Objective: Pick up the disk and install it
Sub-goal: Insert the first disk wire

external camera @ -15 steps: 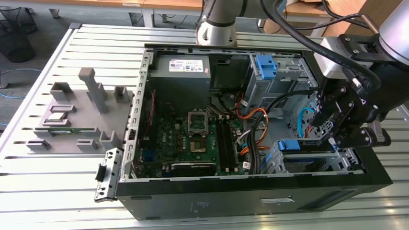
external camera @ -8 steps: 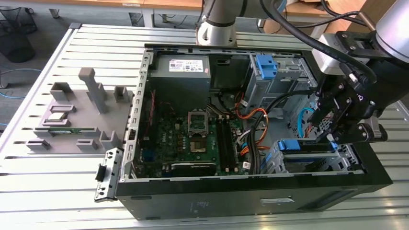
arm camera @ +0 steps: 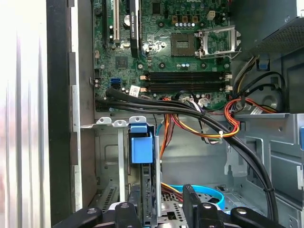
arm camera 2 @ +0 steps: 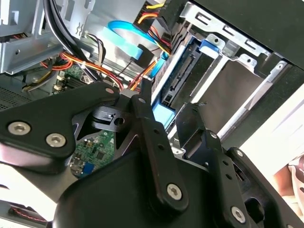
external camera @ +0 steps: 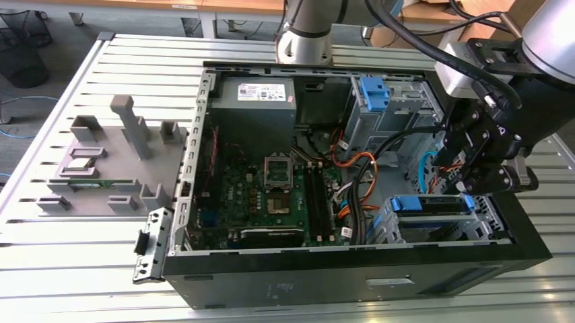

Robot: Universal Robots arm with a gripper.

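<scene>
Slatted table [external camera: 108, 67]; pincer [arm camera: 161, 192] astride disk [external camera: 429, 205].

Open computer case [external camera: 314, 276], motherboard [external camera: 269, 195], grey fixtures [external camera: 108, 161]

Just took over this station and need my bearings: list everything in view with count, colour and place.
Table: 1, silver, slatted, under everything.
Case: 1, black, open, on the table.
Motherboard: 1, green, on the case floor.
Power supply: 1, grey with white sticker, case's far corner.
Bracket: 1, blue, far bay, exterior view's right.
Disk: 1, metal with blue rails, near cage, exterior view's right.
Cables: several, black, orange, red, across the case.
Fixture: 1, grey, on the table, exterior view's left.
Bin: 1, black, on the floor beyond the table.
Arm: 1, grey, behind the case.
Gripper: 1, black, open, fingers astride the disk's blue end.
</scene>
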